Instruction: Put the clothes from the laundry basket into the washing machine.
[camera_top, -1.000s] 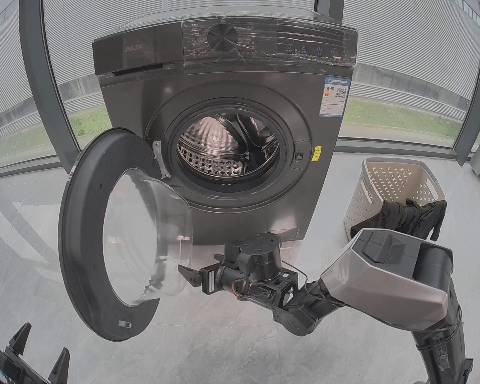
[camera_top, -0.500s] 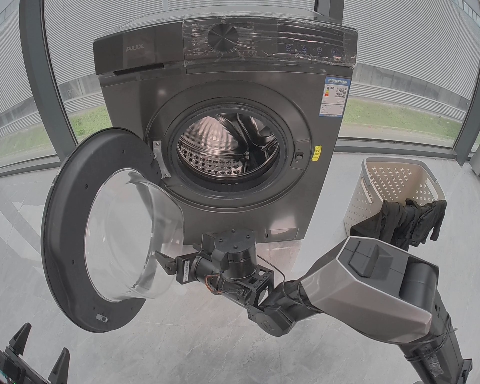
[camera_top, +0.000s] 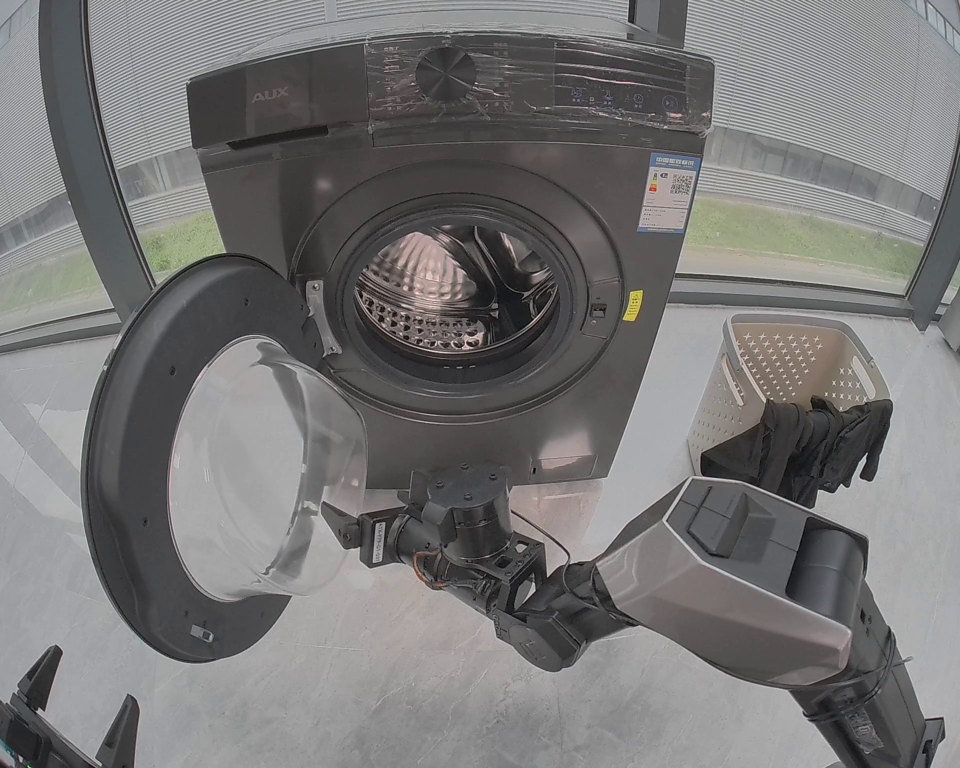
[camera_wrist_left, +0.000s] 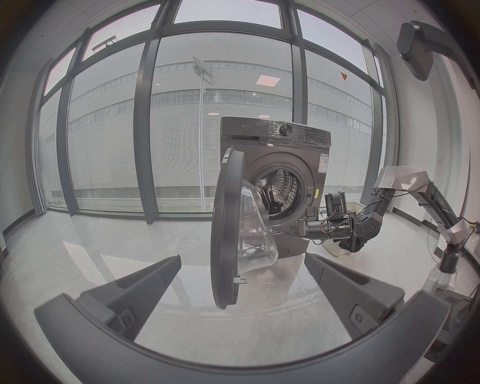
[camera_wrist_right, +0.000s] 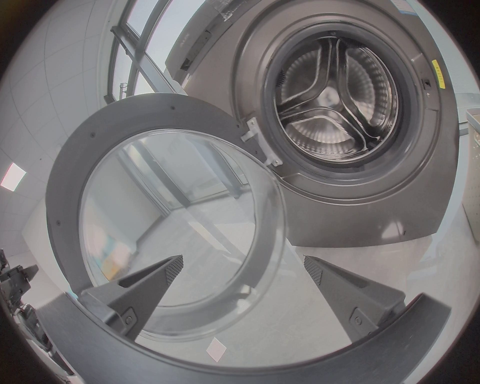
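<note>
Right gripper (camera_top: 338, 522), released and empty, sits just beside the clear bowl of the round dark-grey door (camera_top: 140, 420) of the open grey front-loading washing machine (camera_top: 300, 190). Black clothes (camera_top: 815, 440) hang over the rim of the white perforated plastic laundry basket (camera_top: 790, 355), to the machine's right. Advice: clear the glass, then pinch the bunched cloth. Left gripper (camera_top: 88, 682) is released, well apart. The door hangs off the basket-to-drum path.

Floor (camera_top: 400, 690): pale grey glossy stone-look tiles w/ faint veins, lots of window glare. Washing machine (camera_top: 600, 400) stands on it far centre, back twd the windows, front facing near. Laundry basket (camera_top: 790, 365), white perforated plastic, stands on floor to the right of machine, near it but not touching, strip of floor btwn them. Floor meets window frames at far edge.
</note>
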